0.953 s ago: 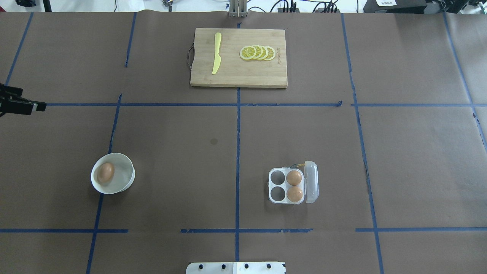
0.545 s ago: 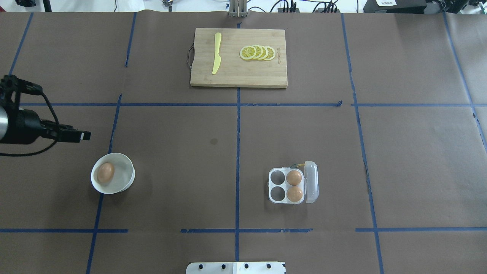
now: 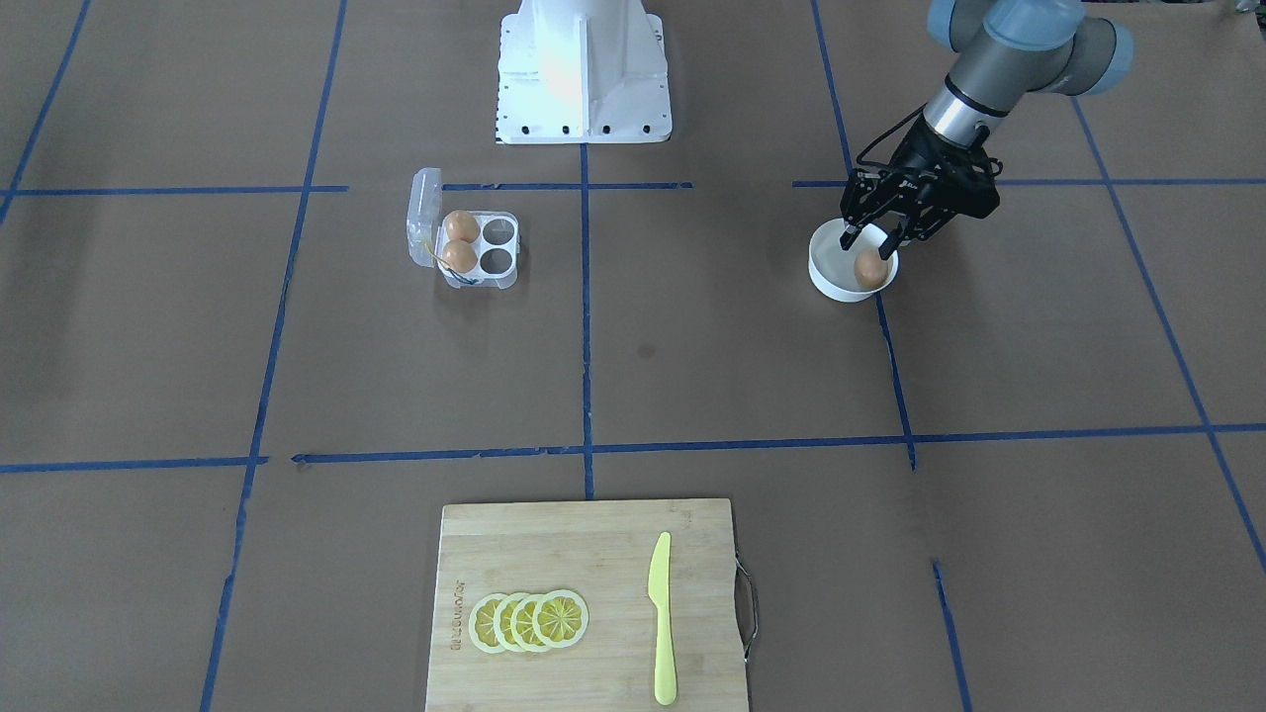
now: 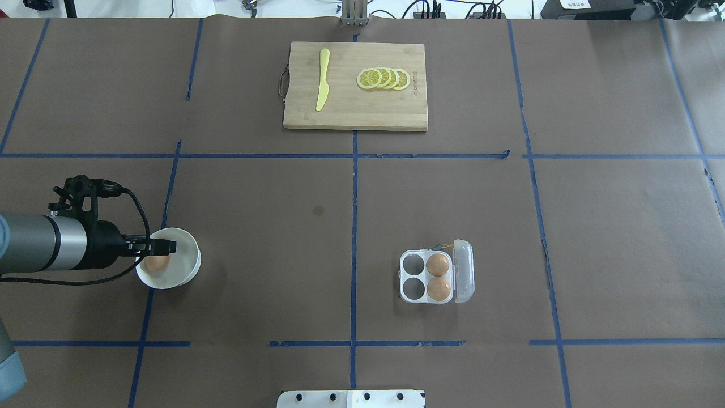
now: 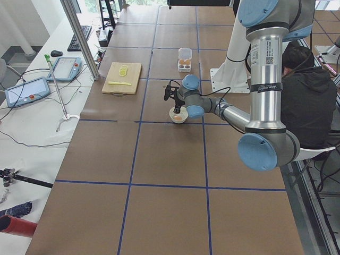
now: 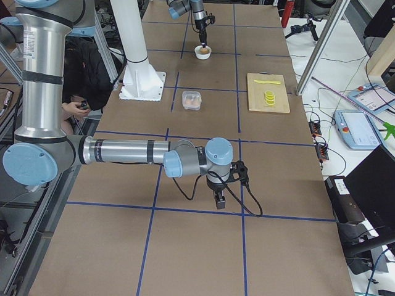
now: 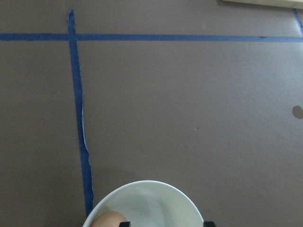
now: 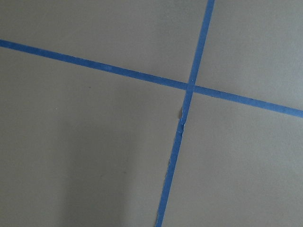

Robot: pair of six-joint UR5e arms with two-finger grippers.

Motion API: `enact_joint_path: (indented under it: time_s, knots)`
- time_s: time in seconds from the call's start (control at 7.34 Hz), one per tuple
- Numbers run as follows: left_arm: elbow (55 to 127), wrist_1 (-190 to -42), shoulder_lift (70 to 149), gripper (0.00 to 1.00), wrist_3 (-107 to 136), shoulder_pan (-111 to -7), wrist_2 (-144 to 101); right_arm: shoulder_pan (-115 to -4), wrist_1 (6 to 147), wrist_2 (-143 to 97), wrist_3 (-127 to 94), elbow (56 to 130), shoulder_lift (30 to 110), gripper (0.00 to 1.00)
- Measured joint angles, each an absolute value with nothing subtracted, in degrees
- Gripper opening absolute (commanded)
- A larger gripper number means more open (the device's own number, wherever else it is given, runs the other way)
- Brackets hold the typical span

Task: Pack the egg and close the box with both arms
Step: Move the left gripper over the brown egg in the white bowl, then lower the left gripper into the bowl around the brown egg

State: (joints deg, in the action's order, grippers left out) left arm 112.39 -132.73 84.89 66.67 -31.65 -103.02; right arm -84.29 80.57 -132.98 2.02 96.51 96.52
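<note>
One egg [image 4: 158, 264] lies in a round white bowl [image 4: 190, 266] at the table's left. My left gripper [image 4: 165, 246] hangs just over the bowl, open and empty, with its fingers [image 3: 848, 235] spread above the egg [image 3: 870, 268]. The left wrist view shows the bowl's rim [image 7: 147, 187] and the egg [image 7: 109, 220] at its bottom edge. The clear box [image 4: 412, 277] stands right of centre with its lid [image 4: 463, 271] open. Two eggs [image 4: 438, 264] fill the cells next to the lid. My right gripper [image 6: 219, 200] hovers over bare table far to the right. I cannot tell whether it is open or shut.
A wooden cutting board [image 4: 355, 113] at the far middle carries lemon slices [image 4: 383, 78] and a yellow knife [image 4: 323, 79]. The white pedestal base [image 3: 584, 69] stands at the robot's side. Blue tape lines cross the brown table cover. A person [image 5: 308, 90] sits beside the base.
My left arm has come in from the table's left edge, toward the robot and rightward, and its gripper now hangs over the bowl. The box and eggs have not moved.
</note>
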Motion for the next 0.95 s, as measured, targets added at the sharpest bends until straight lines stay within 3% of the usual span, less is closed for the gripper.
enact_joint_path:
  time_s: [0.95]
  knots:
    - [111.62, -131.84, 84.01, 0.66, 67.07, -29.18, -101.02, -84.29, 80.56, -132.98, 2.02, 96.39, 96.76, 1.00]
